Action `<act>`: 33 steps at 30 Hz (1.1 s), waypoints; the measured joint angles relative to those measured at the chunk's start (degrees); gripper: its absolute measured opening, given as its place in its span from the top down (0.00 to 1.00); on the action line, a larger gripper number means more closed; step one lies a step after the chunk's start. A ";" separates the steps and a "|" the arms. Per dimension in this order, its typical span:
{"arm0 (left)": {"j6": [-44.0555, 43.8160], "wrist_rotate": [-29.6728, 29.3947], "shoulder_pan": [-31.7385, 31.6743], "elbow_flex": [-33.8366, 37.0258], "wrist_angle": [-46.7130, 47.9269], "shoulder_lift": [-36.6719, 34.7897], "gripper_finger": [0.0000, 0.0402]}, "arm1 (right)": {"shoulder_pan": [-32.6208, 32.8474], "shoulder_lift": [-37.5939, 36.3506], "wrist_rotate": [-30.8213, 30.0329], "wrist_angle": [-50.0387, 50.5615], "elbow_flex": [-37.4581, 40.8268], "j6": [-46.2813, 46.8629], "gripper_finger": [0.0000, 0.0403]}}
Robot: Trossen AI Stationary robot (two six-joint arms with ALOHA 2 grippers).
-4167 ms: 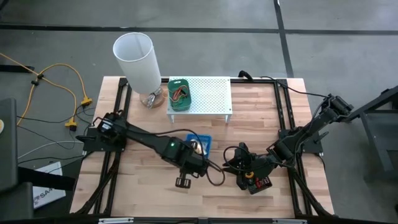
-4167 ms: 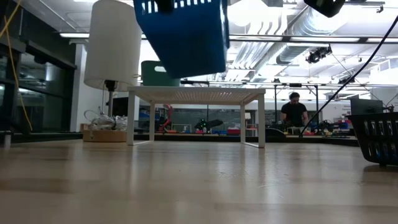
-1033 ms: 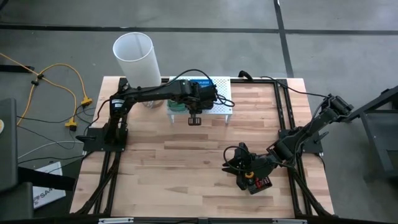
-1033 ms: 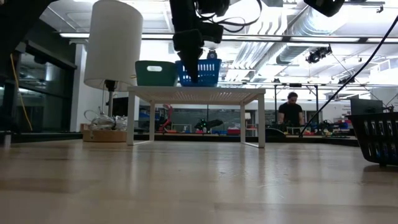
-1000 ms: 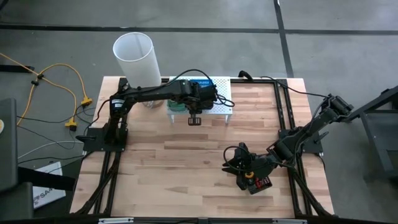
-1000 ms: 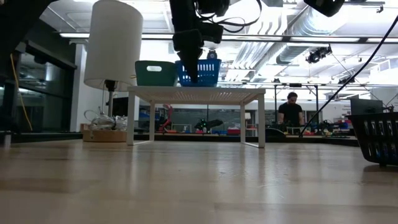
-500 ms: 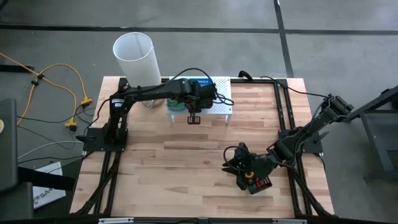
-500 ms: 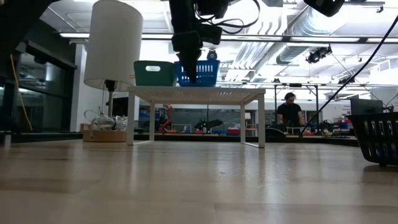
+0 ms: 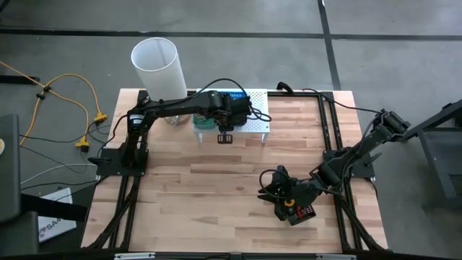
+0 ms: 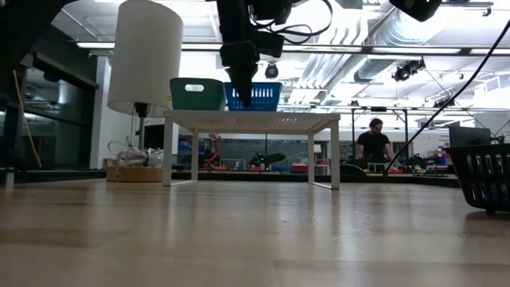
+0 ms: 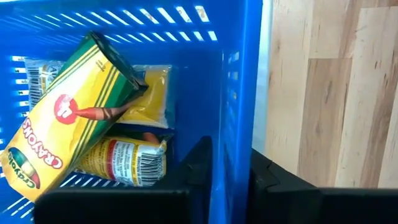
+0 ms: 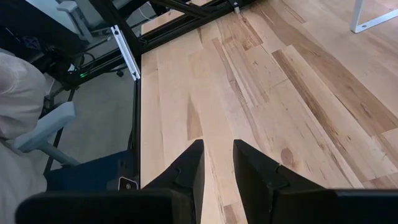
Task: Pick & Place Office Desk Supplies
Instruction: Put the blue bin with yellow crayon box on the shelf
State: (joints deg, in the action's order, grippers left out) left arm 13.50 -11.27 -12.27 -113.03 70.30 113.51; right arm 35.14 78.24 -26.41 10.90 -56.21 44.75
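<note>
- The blue basket (image 10: 253, 96) sits on the white perforated shelf (image 9: 256, 114) in the upper centre of the high view, just beside the green basket (image 10: 198, 94) on its left in the low view.
- The left gripper (image 11: 229, 163) straddles the blue basket's wall: one finger inside, one outside, the wall running upright between them in the left wrist view. The gap looks only slightly wider than the wall; whether it is gripping or has let go I cannot tell.
- Inside the basket lie a Crayola crayon box (image 11: 68, 118), tilted on a diagonal, and yellow packets (image 11: 127, 158) under it.
- The relation that matters: the wall stands straight up between the fingers, so the clean way out is, in my judgement, straight up off the rim; any sideways drift would drag the basket along the shelf.
- The right gripper (image 12: 216, 163) is held well up in the lower right of the high view, over bare table (image 12: 261, 81), fingers a narrow gap apart and empty, well apart from the shelf. The left arm is the nearer one by far.
</note>
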 joint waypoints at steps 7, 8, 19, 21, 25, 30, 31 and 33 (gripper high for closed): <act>0.03 0.00 0.00 0.00 -0.09 0.00 0.87 | 0.00 0.00 0.00 0.01 0.00 0.00 0.82; 0.09 0.00 0.00 0.00 -0.17 0.00 0.87 | -0.02 0.00 0.00 0.01 0.00 0.00 0.82; 0.25 -0.28 0.07 -0.11 -0.45 -0.23 0.86 | -0.02 0.00 0.00 -0.01 0.00 0.00 0.82; 0.63 -0.28 0.08 -0.14 -0.45 -0.56 0.86 | 0.00 0.00 0.00 0.01 0.00 0.00 0.82; 1.15 -0.32 0.20 -0.20 -0.50 -1.44 0.86 | -0.01 0.00 0.00 0.04 0.00 0.00 0.82; 1.22 -0.37 0.22 -0.20 -0.52 -2.49 0.86 | -0.02 0.00 0.00 0.04 0.00 0.00 0.82; 1.22 -0.41 0.22 -0.20 -0.51 -2.51 0.86 | -0.01 0.00 0.00 0.04 0.00 0.00 0.82; 1.21 -0.44 0.22 -0.20 -0.50 -2.51 0.86 | -0.02 0.00 0.00 0.02 0.00 0.00 0.82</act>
State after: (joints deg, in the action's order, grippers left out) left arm 14.71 -11.70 -12.05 -113.23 69.80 111.00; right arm 35.11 78.24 -26.41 10.92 -56.21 44.75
